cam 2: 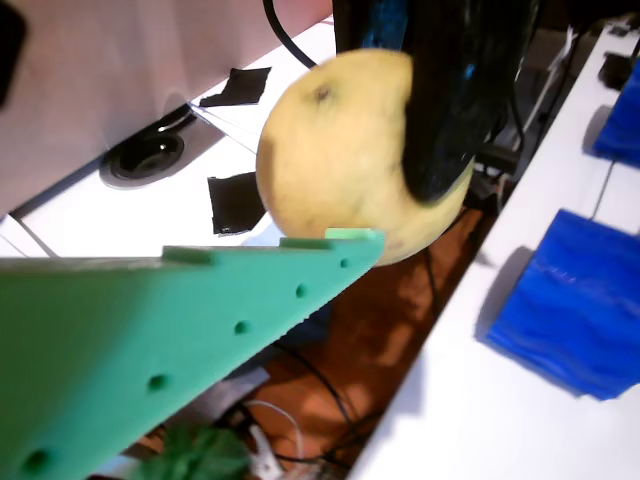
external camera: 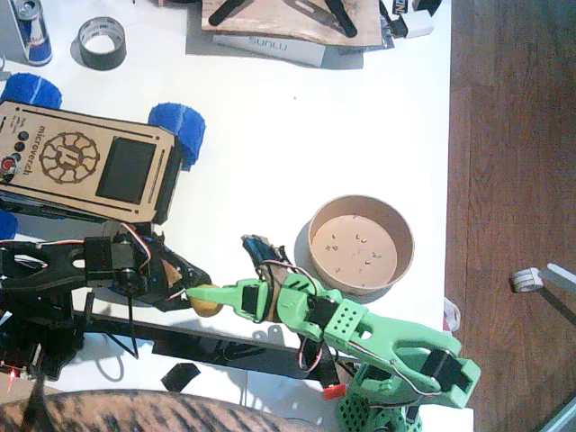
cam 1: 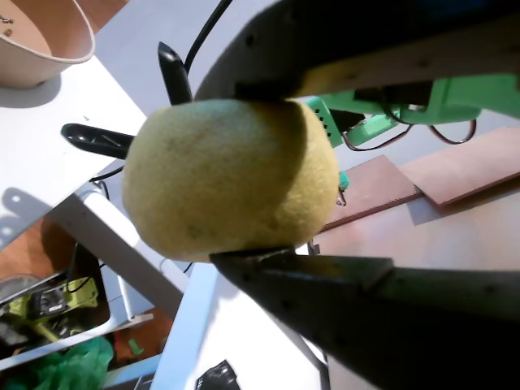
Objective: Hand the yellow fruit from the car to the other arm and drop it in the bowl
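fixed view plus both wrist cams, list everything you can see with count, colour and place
yellow fruit: one, dull yellow, held at the front table edge between the two arms' fingers
car: one, light wood with a black panel and blue wheels, back left of the table
bowl: one, tan with a pinkish-beige inside, centre right, empty but for crumbs
tape roll: one, black, back left
can: one, blue and silver, far back left corner
box: one, white, back centre
caster: one, whitish, on the wooden floor at right
left gripper: one, black, shut on the fruit
right gripper: one, green, at the fruit; closure unclear
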Controlling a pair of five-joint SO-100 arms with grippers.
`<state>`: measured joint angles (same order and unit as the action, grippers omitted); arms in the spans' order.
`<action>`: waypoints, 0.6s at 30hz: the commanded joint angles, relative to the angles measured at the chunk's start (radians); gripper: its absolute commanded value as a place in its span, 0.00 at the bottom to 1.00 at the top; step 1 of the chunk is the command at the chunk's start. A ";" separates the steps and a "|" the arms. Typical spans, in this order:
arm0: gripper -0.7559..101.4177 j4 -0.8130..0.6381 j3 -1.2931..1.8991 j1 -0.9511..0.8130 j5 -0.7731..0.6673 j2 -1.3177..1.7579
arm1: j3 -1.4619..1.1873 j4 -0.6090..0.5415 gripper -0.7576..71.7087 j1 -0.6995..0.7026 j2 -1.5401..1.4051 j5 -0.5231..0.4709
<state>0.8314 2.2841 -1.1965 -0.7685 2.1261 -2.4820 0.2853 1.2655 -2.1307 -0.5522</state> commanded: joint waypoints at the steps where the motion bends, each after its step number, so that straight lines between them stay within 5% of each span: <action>1: 0.01 -0.023 -0.012 0.002 -0.002 0.005 | 0.060 -0.029 0.67 0.012 0.029 0.035; 18: 0.02 -0.040 -0.012 0.002 -0.002 0.005 | 0.074 -0.038 0.61 0.041 0.098 0.055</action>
<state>0.8222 2.2826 -1.1965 -0.7670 2.1261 -2.4712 0.2700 1.2901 -2.0295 -0.4817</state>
